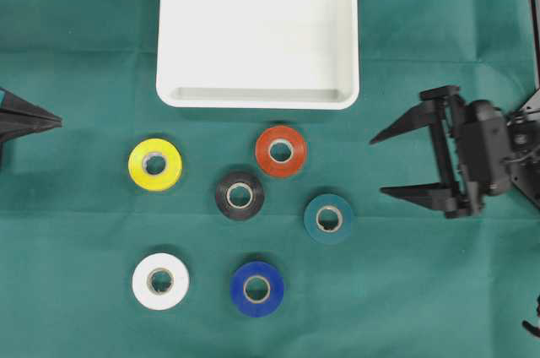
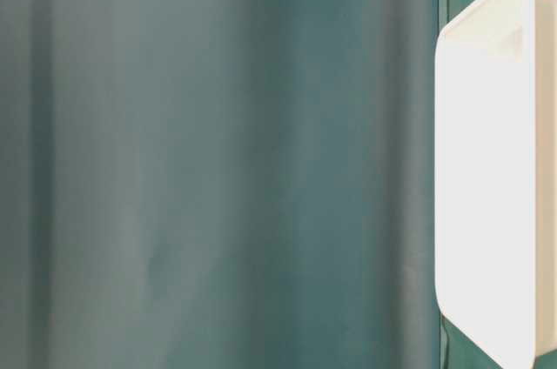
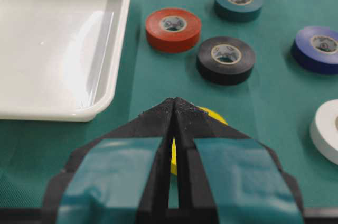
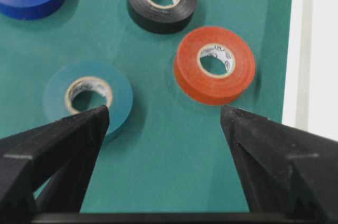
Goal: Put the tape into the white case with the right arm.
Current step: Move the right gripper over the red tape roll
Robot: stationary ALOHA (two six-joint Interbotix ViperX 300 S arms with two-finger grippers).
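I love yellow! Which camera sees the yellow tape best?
The overhead view: the yellow tape lies whole and unblocked. In the left wrist view it only peeks out behind the shut left gripper. The table-level and right wrist views miss it.

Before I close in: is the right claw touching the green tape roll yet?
Apart. The overhead view shows the open right claw with bare cloth between its tips and the round dark green tape roll.
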